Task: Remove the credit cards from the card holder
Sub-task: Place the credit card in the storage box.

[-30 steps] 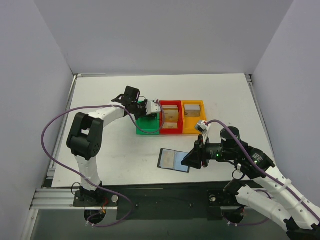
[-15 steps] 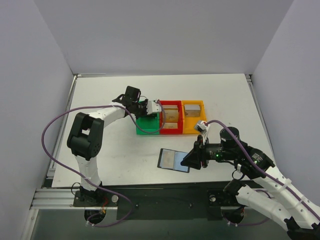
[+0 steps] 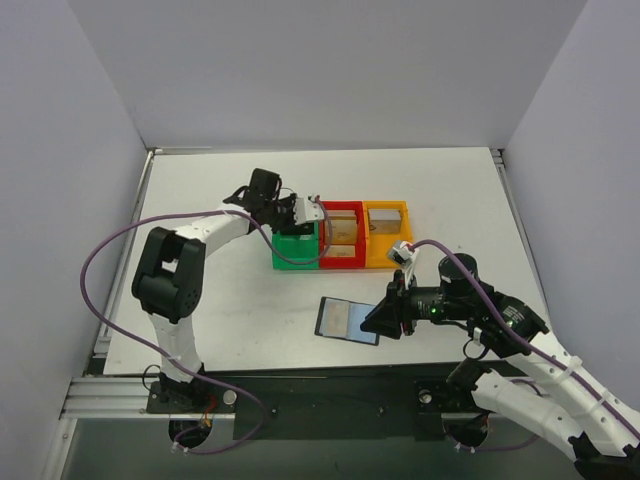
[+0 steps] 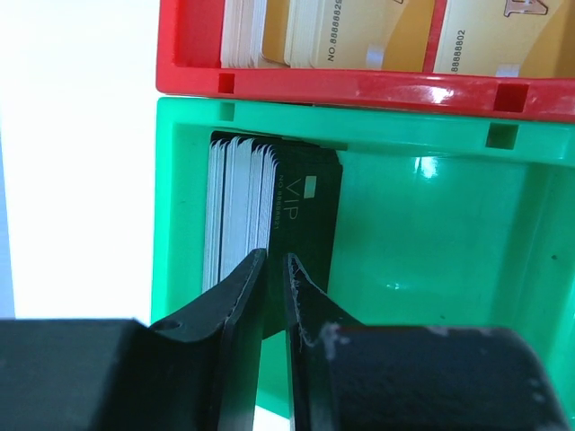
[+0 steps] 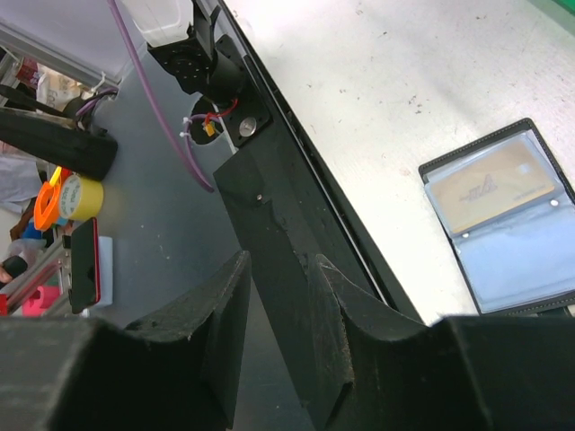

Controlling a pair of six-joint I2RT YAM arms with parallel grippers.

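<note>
Because its pockets can only be reached when it is spread flat, the card holder (image 3: pixel 345 320) lies opened on the worktop (image 3: pixel 230 290) directly ahead of the right claw (image 3: pixel 385 318), pale panels facing up. The right claw is empty and part open, well up off the worktop. It is not pinning the case down or holding it open. Seen from the right wrist, the two panels lie off to one side of the claw (image 5: pixel 278 269). A gold card (image 5: pixel 490 189) shows inside one pocket, so the job looks unfinished.

Well apart from the holder, the left claw (image 3: pixel 300 215) hangs over the green bin (image 3: pixel 295 255) and points down into it. In its own view the fingers (image 4: pixel 238 305) stand nearly together with only a thin slot between them. That slot lines up with the edge of the front black card (image 4: pixel 310 215) of a stack standing on edge just ahead of the tips. I cannot tell whether the fingers pinch that card or stand just clear of it. Beyond the claw, the red bin (image 4: pixel 359 85) touches the green one and holds gold cards (image 4: pixel 332 36), with the orange bin (image 3: pixel 387 265) next along. This suggests the cards are being sorted by colour.
</note>
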